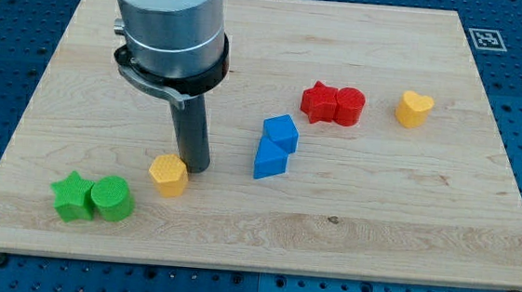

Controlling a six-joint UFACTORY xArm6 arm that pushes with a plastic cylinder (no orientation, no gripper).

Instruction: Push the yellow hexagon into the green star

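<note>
The yellow hexagon (pixel 168 174) lies on the wooden board at the lower left of centre. The green star (pixel 72 196) lies further to the view's left and a little lower, touching a green cylinder (pixel 112 199) that sits between it and the hexagon. My tip (pixel 194 167) rests on the board just to the right of the yellow hexagon, touching or nearly touching its upper right side. The arm's grey body hides part of the board's top left.
Two blue blocks (pixel 275 146) touch each other right of my tip. A red star (pixel 319 102) and red cylinder (pixel 349 106) touch at upper right of centre. A yellow heart (pixel 414 109) lies further right. The board's (pixel 477 247) bottom edge runs below the green blocks.
</note>
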